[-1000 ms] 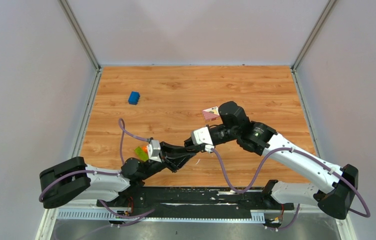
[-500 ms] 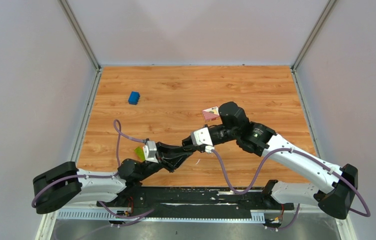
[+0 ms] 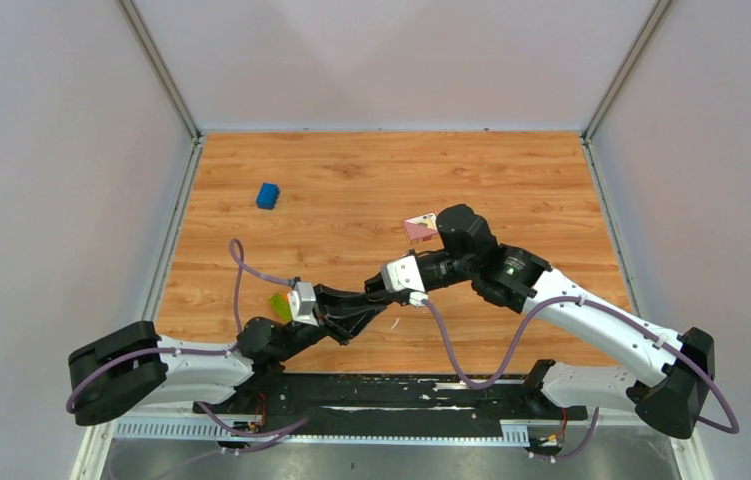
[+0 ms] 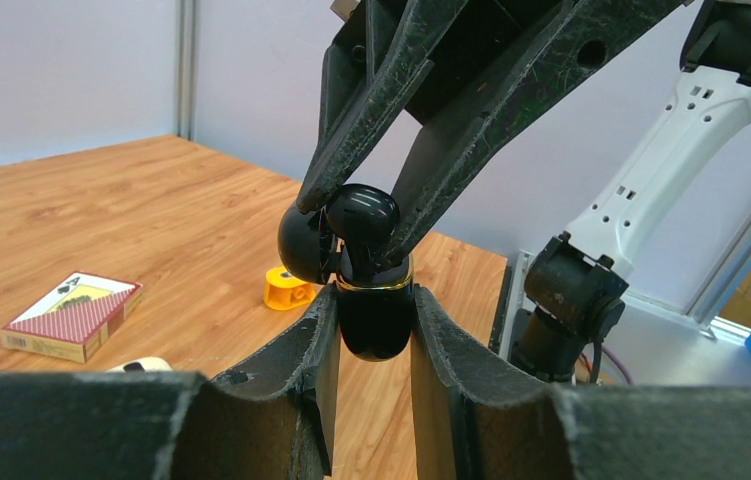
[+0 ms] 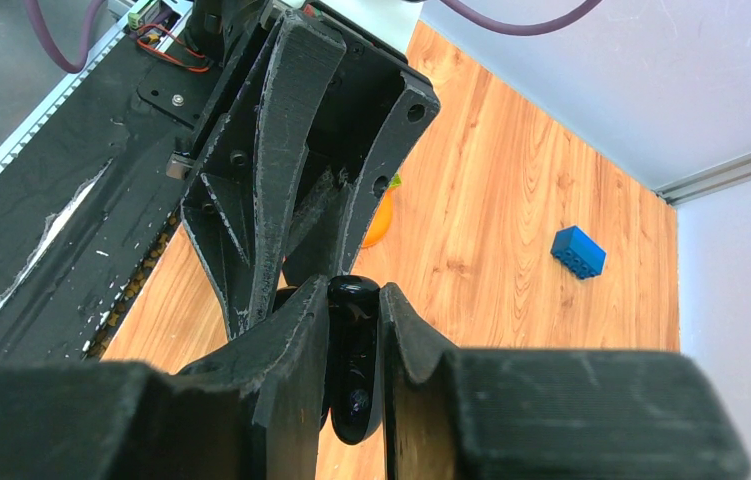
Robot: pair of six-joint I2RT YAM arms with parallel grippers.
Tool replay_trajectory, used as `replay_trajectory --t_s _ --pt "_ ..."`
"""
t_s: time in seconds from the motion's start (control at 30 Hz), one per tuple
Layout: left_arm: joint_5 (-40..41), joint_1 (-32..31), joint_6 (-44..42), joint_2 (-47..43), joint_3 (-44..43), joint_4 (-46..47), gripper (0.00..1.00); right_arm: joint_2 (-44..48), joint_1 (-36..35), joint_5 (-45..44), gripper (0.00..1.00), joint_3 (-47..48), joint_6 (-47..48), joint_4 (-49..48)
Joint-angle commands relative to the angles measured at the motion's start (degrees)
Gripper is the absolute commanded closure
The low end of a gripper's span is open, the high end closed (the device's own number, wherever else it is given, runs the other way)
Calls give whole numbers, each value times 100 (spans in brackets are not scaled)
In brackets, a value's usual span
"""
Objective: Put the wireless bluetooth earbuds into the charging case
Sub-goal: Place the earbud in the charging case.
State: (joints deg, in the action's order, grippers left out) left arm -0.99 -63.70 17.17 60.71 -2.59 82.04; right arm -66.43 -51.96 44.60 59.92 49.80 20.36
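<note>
Wireless bluetooth earbuds: one glossy black bud (image 4: 363, 212) sits at the mouth of the charging case (image 4: 375, 325), both held above the bench (image 4: 151, 220). The fingers of the right gripper (image 5: 352, 296) pinch the bud; those of the left gripper (image 4: 373, 300) clamp the case. The bud is likely light, rigid and slippery, so hold its flanks gently. Case interior hidden; second bud unseen.

No lettering, brand or number is legible. The flat red-patterned cardboard box (image 4: 71, 315), on the wooden table (image 4: 181, 220) left of the left gripper's (image 4: 374, 300) jaws, has a small dark mark on its white end, too small to read.
</note>
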Motion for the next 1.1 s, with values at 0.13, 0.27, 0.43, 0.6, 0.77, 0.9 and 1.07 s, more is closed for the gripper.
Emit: replay_trajectory --t_s 0.13,0.27,0.43,0.6,0.77,0.9,1.07 --pt "90 45 -144 -163 -33 673 100 60 -33 -56 90 -72 38 291" --pt "88 50 -152 -223 -31 591 100 61 -33 -45 87 -72 31 300" --pt "90 51 -153 -159 -40 620 100 52 -33 -4 86 -59 30 328" --pt "87 51 -146 -47 -39 738 100 45 -33 4 85 -64 51 344" --pt "83 59 -135 20 -16 834 100 51 -33 -74 84 -75 103 368" --pt "90 57 -141 13 0 839 100 52 -33 -93 79 -86 124 376" --pt "90 68 -145 11 -5 837 100 53 -33 -122 78 -77 150 399"
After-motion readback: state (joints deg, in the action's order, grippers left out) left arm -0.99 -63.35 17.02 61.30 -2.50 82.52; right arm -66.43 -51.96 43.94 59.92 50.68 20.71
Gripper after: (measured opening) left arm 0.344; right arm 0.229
